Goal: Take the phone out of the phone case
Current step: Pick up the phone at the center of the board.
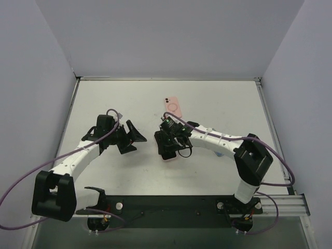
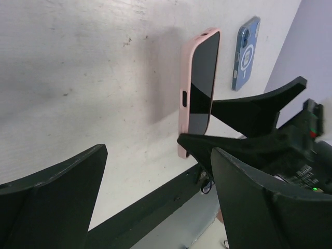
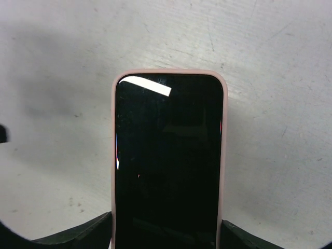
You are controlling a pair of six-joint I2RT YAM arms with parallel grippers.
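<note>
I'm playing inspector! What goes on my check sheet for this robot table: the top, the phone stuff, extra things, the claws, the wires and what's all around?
Surface: white table, a few small scuff marks.
Job's things: phone, screen dark, not yet out of its pink case, held up by its sides.
Clutter: spare pink case and blue case, both lying flat, back up; cannot tell if phones are inside.
Grippers: right gripper shut on the phone; left gripper open and empty, beside it.
Cables: purple cable running along each arm.
Surroundings: plain walls on three sides.
</note>
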